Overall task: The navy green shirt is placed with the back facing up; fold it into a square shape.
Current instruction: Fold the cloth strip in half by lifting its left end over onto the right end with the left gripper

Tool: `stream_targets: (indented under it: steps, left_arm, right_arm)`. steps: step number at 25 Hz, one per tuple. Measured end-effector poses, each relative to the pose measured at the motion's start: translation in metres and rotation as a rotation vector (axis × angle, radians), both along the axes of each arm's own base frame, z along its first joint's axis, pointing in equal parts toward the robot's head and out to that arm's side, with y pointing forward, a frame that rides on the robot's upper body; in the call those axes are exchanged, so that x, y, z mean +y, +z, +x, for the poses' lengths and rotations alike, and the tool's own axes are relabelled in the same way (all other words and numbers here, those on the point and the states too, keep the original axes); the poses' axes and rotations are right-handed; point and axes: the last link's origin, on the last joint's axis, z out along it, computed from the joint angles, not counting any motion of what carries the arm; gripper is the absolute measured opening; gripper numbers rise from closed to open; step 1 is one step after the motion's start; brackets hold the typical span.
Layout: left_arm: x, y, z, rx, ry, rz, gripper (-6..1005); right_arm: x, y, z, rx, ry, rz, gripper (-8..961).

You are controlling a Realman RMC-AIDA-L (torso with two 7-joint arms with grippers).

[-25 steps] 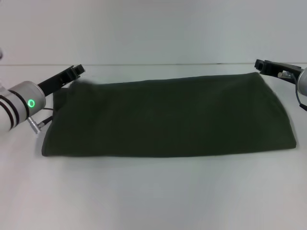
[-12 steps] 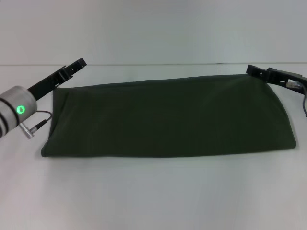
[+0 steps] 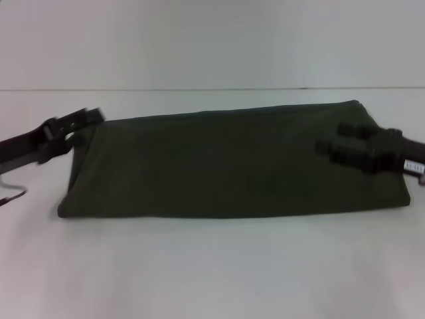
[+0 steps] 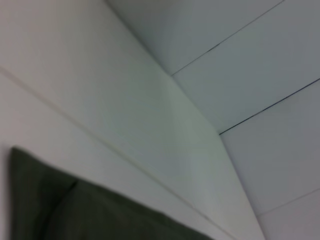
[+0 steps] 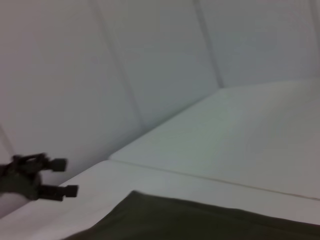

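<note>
The navy green shirt (image 3: 226, 163) lies on the white table (image 3: 212, 266) as a wide, flat band, plain side up. My left gripper (image 3: 81, 127) is at the shirt's far left corner, open and empty; it also shows far off in the right wrist view (image 5: 62, 177) with its fingers apart. My right gripper (image 3: 337, 139) hovers over the right part of the shirt, open and holding nothing. The left wrist view shows one corner of the shirt (image 4: 75, 210). The right wrist view shows a shirt edge (image 5: 200, 220).
The table's far edge (image 3: 212, 89) meets a pale wall behind the shirt. A thin cable (image 3: 10, 197) hangs under my left arm at the left border. Bare white table lies in front of the shirt.
My right gripper moved from the shirt's far right corner inward and nearer, over the cloth. My left gripper rose slightly and moved back to the left, beside the shirt's left corner. The shirt has not moved.
</note>
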Motion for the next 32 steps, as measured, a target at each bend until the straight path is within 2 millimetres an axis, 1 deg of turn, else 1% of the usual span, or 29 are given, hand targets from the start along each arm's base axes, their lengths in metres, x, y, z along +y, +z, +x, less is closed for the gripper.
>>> stream_targets:
  steps: [4,8,11,16,20,21,24,32]
  left_arm:
    - [-0.016,0.013,-0.013,-0.014,0.071,-0.06,917]
    - [-0.027,0.012,-0.018,-0.046,0.111,-0.115,920]
    - [-0.036,0.015,-0.022,-0.077,0.141,-0.144,919]
    - [-0.057,0.021,-0.031,-0.111,0.209,-0.221,920]
    - [-0.061,0.019,-0.035,-0.118,0.238,-0.228,920]
    - [-0.062,0.016,-0.04,-0.113,0.271,-0.232,920]
    - [-0.062,0.014,-0.042,-0.107,0.288,-0.233,920]
    - [-0.061,0.007,-0.039,-0.107,0.289,-0.26,919]
  right_arm:
    - [-0.012,-0.006,0.002,-0.04,0.083,0.002,859]
    - [-0.018,-0.013,0.004,-0.061,0.115,-0.005,860]
    - [-0.02,-0.015,0.005,-0.063,0.115,-0.012,859]
    - [-0.023,-0.02,0.007,-0.084,0.12,-0.027,859]
    - [-0.025,-0.023,0.008,-0.09,0.12,-0.035,860]
    - [-0.025,-0.023,0.009,-0.091,0.118,-0.036,860]
    - [-0.026,-0.025,0.011,-0.095,0.108,-0.032,860]
    - [-0.028,-0.023,0.02,-0.106,0.069,-0.012,859]
